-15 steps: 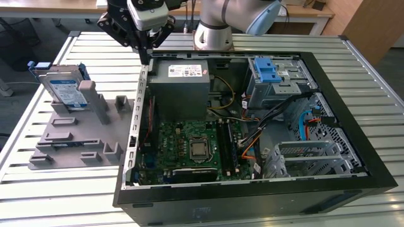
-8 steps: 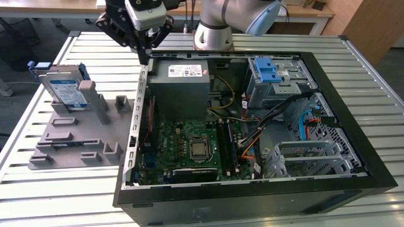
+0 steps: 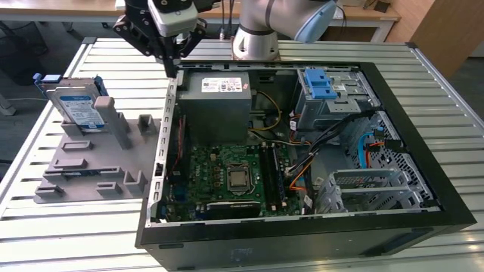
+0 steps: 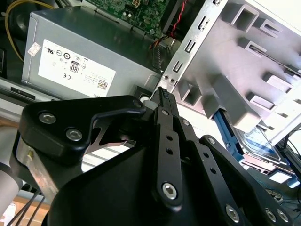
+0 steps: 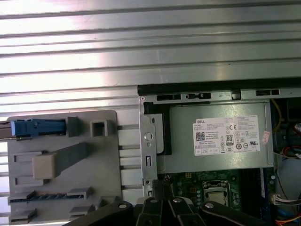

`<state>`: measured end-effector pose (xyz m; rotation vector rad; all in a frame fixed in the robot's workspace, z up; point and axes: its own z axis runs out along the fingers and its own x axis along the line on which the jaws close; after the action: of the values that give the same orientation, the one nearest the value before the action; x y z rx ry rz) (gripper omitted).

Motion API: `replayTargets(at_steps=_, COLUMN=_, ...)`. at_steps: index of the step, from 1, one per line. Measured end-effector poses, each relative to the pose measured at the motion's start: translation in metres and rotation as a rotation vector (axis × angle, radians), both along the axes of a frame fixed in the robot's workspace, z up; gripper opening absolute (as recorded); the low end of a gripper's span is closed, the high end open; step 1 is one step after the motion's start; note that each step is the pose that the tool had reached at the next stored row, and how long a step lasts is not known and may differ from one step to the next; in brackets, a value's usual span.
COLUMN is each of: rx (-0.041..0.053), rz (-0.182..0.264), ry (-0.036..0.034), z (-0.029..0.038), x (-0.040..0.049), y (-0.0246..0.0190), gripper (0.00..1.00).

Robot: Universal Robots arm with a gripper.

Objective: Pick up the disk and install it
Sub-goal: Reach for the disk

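Note:
The disk, a silver drive with a blue-and-white label in a blue bracket, stands upright in a grey holder at the exterior view's left. In the first wrist view its blue edge is seen from above, and part of the disk shows behind the holder's posts in the second wrist view. My gripper hangs above the back left corner of the open computer case, to the right of the disk and apart from it. The fingers are shut together with nothing between them.
Inside the case are a grey power supply, the motherboard, loose cables and a grey metal drive bay with a blue latch. Everything rests on a slatted metal table. The arm's base stands behind the case.

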<state>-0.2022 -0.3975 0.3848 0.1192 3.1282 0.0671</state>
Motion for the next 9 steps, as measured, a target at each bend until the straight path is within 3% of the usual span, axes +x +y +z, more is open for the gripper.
replayTargets(at_steps=9, rx=0.0, rz=0.0, ry=0.0, z=-0.0002, x=-0.0027, y=0.0, gripper=0.11)
